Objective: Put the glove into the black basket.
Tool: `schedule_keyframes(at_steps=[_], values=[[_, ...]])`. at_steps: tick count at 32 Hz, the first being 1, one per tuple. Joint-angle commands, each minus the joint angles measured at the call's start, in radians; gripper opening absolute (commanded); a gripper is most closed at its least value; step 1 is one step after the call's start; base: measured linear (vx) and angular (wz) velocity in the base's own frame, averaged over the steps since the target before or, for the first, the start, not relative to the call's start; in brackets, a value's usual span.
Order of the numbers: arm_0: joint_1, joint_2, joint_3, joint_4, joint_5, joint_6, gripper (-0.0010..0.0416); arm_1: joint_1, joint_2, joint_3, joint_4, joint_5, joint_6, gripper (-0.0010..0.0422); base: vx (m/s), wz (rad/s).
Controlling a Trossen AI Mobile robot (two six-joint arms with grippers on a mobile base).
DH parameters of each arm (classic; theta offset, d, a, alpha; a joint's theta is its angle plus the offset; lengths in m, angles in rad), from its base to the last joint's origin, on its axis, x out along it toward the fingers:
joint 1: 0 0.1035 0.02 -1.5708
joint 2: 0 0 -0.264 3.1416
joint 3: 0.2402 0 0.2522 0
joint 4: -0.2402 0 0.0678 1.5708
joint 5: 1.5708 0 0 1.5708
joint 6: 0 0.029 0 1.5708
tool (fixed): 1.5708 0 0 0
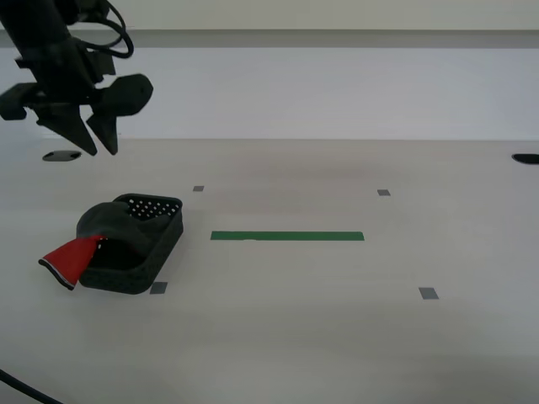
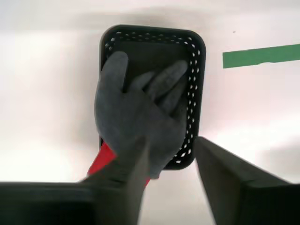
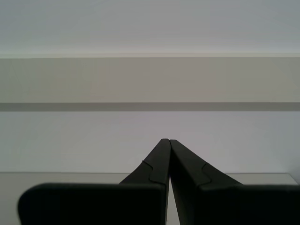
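Pale tabletop [image 1: 337,337] carries the black basket [image 1: 160,244], the glove [image 1: 118,231] inside, red cuff over its rim. Directly above hangs my second gripper [image 1: 88,139], jaws apart, empty.

Below its fingers [image 2: 234,183], the glove [image 2: 140,122] fills the basket [image 2: 199,56].

Closed and empty, my first gripper [image 3: 168,140] faces a wall.

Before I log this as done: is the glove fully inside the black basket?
Mostly in. The glove's grey palm and fingers lie in the black basket, but its red cuff hangs out over one end's rim.
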Motion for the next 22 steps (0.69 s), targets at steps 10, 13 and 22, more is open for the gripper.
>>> schedule_keyframes(at_steps=[10,13,22], values=[[0.000,0.000,0.001,0.002,0.000,0.000,0.0000,0.000,-0.246,0.029,0.000,-0.004,-0.016,0.0011,0.000,0.000],[0.000,0.000,0.001,0.002,0.000,0.000,0.0000,0.000,-0.246,0.029,0.000,-0.004,-0.016,0.0011,0.000,0.000],[0.000,0.000,0.001,0.002,0.000,0.000,0.0001,0.000,-0.246,0.029,0.001,-0.004,-0.016,0.0011,0.000,0.000]])
